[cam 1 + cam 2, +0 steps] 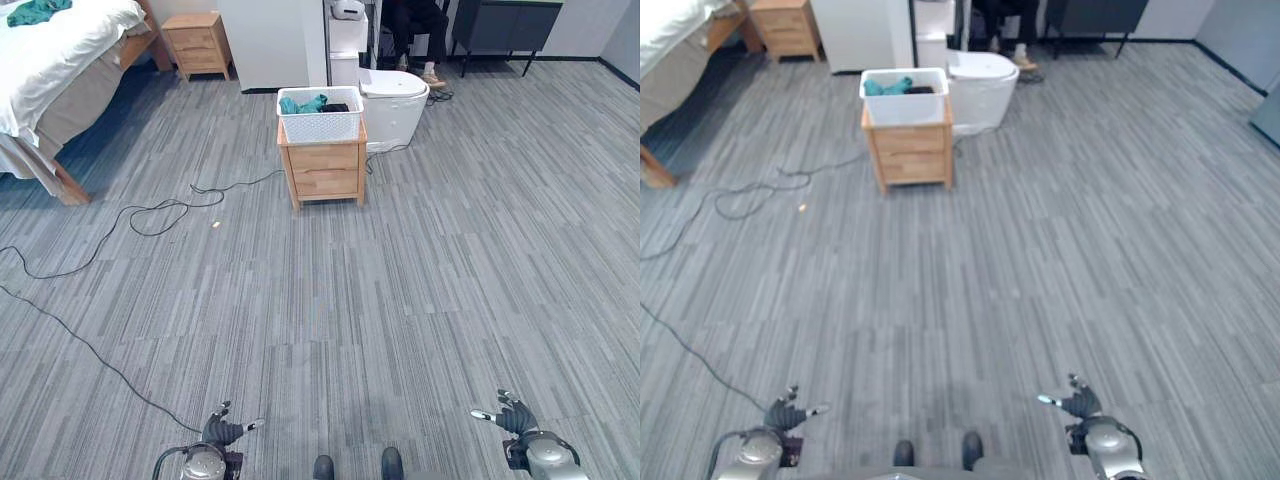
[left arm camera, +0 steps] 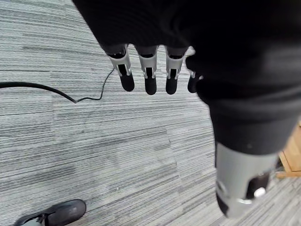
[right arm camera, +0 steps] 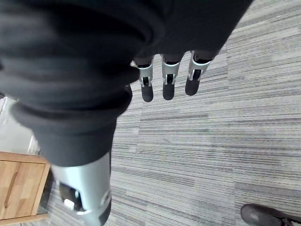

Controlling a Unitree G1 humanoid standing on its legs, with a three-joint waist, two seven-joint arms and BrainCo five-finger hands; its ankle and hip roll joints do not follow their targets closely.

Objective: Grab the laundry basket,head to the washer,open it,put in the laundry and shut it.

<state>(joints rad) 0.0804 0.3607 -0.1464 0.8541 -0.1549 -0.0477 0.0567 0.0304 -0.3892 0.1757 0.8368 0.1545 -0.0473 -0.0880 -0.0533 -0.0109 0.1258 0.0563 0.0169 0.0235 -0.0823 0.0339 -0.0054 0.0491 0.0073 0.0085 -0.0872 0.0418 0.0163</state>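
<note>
A white laundry basket (image 1: 320, 121) with teal and dark clothes in it stands on a small wooden nightstand (image 1: 324, 175) far ahead across the floor. Just behind it to the right sits a white rounded toilet (image 1: 392, 103). My left hand (image 1: 222, 432) hangs low at the bottom left with relaxed fingers (image 2: 149, 75) and holds nothing. My right hand (image 1: 514, 416) hangs at the bottom right, its fingers (image 3: 170, 77) straight and empty. Both hands are far from the basket.
A bed (image 1: 60, 60) with white bedding and a teal garment (image 1: 38, 11) stands at the far left, with a second nightstand (image 1: 196, 43) beside it. Thin cables (image 1: 150, 215) lie on the grey floor at the left. A seated person's legs (image 1: 418, 40) show behind the toilet, by a dark cabinet (image 1: 505, 27).
</note>
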